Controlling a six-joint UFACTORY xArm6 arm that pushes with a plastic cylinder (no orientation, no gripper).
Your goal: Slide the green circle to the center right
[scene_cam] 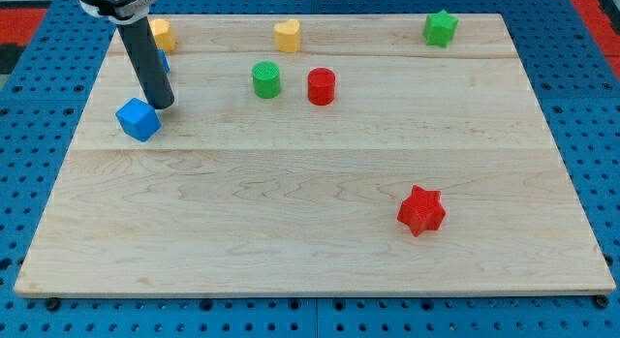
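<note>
**Q:** What lies on the pale wooden board (320, 183), and where is the task's object?

**A:** The green cylindrical block, i.e. the green circle (265, 79), stands upright in the far half of the board, somewhat left of centre. Just to its right, close but apart, stands a red cylindrical block (321, 86). A yellow heart-shaped block (287, 35) sits farther back, near the far edge, between those two in left-right position. A green star-shaped block (440, 28) occupies the far right corner region. A red star-shaped block (420, 210) lies alone in the near right part, well apart from all others.

**Q:** And the arm?

**A:** The straight dark rod (145, 57) descends from the far left of the view. My tip (164, 104) meets the board at the far left, just beside the upper right of a blue cube-shaped block (138, 119); whether they touch cannot be told. The tip is well to the left of the green circle. Behind the rod, a yellow block (161, 33) of uncertain shape shows near the far left edge, and a sliver of a second blue block (163, 61), mostly hidden by the rod, appears just below it.

**Q:** What is the state of any fingers?

**A:** The arm carries no fingers; it ends in the bare rod, grasping nothing. The board rests on a blue perforated surface (39, 115).
</note>
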